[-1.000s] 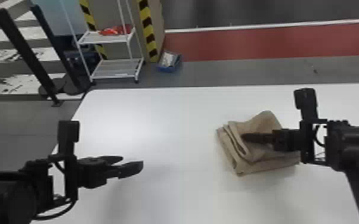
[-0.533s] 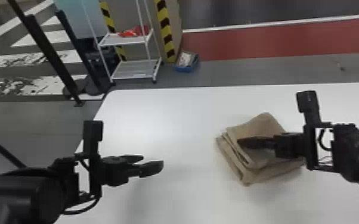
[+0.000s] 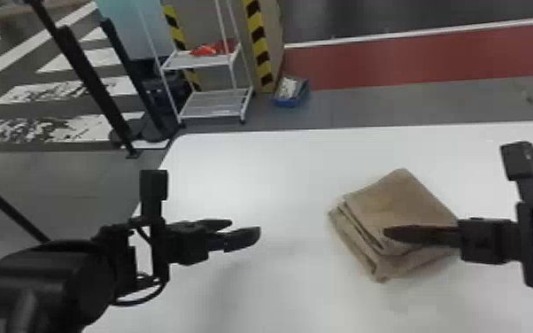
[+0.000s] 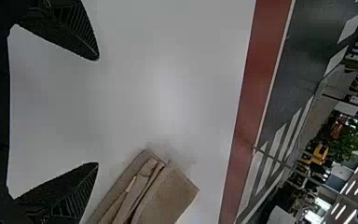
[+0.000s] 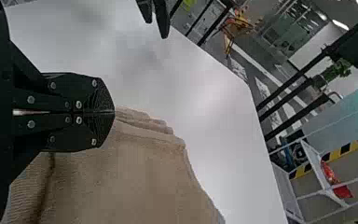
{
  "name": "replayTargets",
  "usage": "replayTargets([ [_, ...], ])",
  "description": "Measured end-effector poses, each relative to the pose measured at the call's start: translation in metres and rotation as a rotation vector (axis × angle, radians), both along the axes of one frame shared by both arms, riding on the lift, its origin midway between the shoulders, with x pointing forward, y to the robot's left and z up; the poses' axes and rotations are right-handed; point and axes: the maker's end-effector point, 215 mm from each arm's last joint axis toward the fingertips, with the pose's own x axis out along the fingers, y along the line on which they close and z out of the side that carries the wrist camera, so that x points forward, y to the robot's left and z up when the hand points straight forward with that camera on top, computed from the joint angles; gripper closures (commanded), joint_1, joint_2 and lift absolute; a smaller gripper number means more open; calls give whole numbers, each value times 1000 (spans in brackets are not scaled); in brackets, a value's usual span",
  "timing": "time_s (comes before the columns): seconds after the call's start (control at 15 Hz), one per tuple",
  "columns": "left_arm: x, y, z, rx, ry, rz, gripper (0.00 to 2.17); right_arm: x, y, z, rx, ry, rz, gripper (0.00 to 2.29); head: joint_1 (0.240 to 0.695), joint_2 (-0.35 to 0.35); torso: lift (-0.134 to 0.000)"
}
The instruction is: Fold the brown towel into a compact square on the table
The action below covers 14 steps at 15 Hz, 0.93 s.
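The white tabletop [image 3: 279, 177] carries the towel [image 3: 394, 199], which lies right of centre, folded into a thick, roughly square stack with its layers stepped on the side towards the left arm [image 3: 48, 274]. That arm comes in low from the left side, level and well apart from the cloth; the right arm [image 3: 530, 248] comes in from the right edge, reaching inward nearly flat. The left claw [image 4: 98, 111] is spread wide with nothing in it. The right claw [image 5: 109, 112] has its fingers together and lies over the towel's top; no cloth can be made out between them. The job now looks to be pressing and tidying the last fold. To do it well, press lightly with the closed tips, working out from the middle towards the crease, then lift straight up so the top layer doesn't drag. The uneven near corner likely wants nudging in last.
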Motion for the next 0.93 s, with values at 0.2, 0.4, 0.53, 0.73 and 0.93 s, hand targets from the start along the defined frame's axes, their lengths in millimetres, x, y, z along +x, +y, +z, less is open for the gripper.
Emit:
replayTargets([
  [0.2, 18, -17, 21, -60, -42, -59, 1298, -20, -47, 3, -25, 54, -126, 2037, 695, 183, -128],
  [0.4, 46, -45, 40, -81, -101, -127, 1949, -28, -90, 1, -26, 93, -234, 2037, 695, 106, -128],
  [0.53, 66, -77, 45, -106, -124, -211, 1949, -25, -113, -4, -59, 105, -293, 2037, 695, 28, -128],
  [0.73, 89, -119, 39, -133, -160, -340, 1949, -11, -126, -18, -109, 132, -326, 2037, 695, -49, -128],
  [0.93, 97, -134, 19, -108, -174, -395, 1949, 6, -119, -32, -165, 154, -309, 2037, 695, -58, -128],
])
